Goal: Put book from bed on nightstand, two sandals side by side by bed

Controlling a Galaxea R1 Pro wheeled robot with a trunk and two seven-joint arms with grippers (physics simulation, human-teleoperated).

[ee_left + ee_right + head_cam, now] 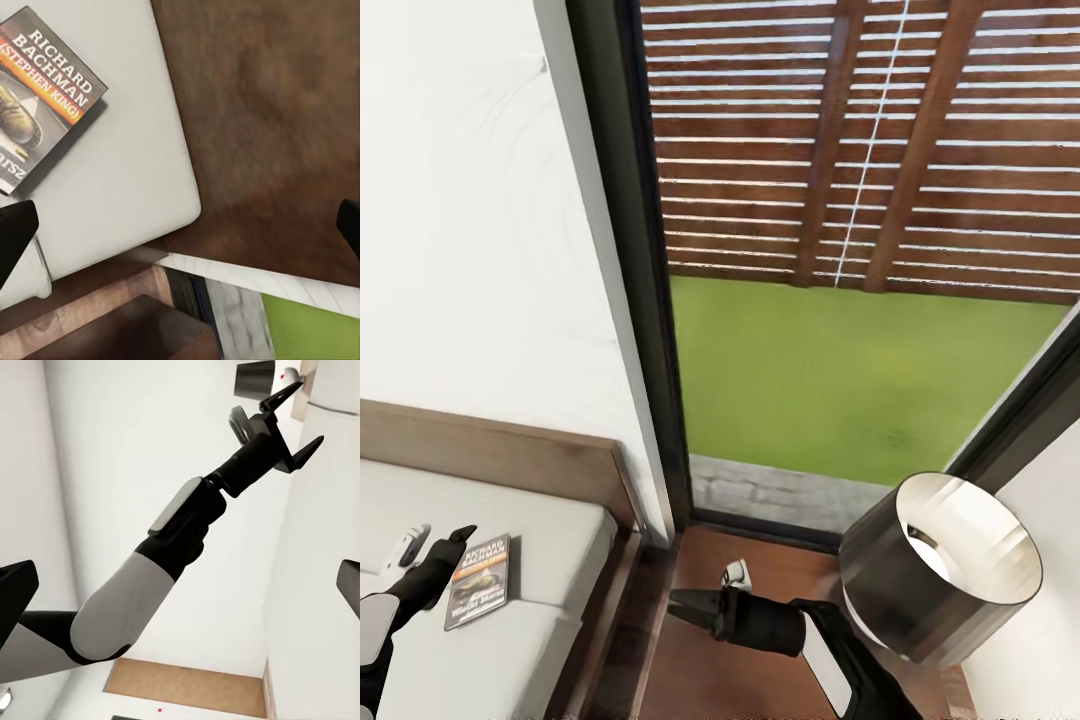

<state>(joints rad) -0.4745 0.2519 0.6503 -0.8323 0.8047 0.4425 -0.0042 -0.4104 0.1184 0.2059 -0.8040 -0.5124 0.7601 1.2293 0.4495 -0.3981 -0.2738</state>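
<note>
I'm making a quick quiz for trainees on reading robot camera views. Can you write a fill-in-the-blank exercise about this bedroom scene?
1. The book lies flat on the ____ of the bed.
2. The left gripper hovers beside the book with its jaws ____.
3. The lamp on the nightstand has a ____ shade.
4. Through the window, the ground outside is ____.

Missing words: mattress; open; metallic; green
</note>
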